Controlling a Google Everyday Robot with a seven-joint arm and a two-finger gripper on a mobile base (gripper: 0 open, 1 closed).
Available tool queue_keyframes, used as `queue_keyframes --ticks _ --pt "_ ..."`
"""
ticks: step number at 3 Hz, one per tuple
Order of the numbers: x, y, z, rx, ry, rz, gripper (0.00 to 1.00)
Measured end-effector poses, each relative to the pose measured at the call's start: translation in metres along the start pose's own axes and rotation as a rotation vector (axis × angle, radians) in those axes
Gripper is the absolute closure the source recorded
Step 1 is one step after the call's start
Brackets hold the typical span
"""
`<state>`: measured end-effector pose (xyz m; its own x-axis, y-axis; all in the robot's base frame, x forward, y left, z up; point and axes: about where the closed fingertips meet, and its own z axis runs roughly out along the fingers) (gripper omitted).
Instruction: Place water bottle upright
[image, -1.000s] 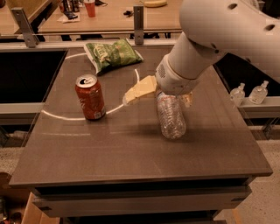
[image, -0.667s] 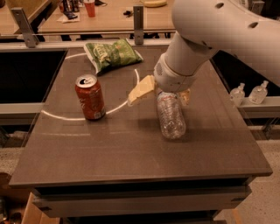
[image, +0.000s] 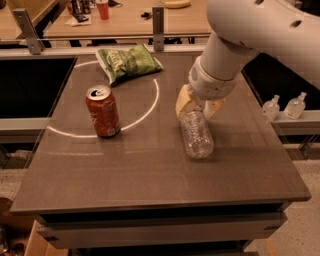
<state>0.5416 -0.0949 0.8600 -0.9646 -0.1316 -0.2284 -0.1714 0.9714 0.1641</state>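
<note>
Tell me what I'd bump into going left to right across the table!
Can → water bottle, with the gripper closing on its top → pump bottles off to the right. The chip bag sits further back and overlaps the can sideways, so it's left out.

High, near, facing table (image: 150, 170); gripper (image: 197, 110) closing on water bottle (image: 196, 136).

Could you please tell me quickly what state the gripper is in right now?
Gripper: closing on the upper end of the water bottle, over the right half of the table.
</note>
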Motion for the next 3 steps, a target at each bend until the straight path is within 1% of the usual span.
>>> queue_keyframes --ticks 1,2,3 --pt "-0.008 0.004 -0.009 -0.002 -0.02 -0.022 0.72" --pt "-0.012 0.012 -0.019 -0.008 -0.034 -0.06 0.95" --pt "-0.014 0.025 -0.034 -0.096 -0.097 -0.121 1.0"
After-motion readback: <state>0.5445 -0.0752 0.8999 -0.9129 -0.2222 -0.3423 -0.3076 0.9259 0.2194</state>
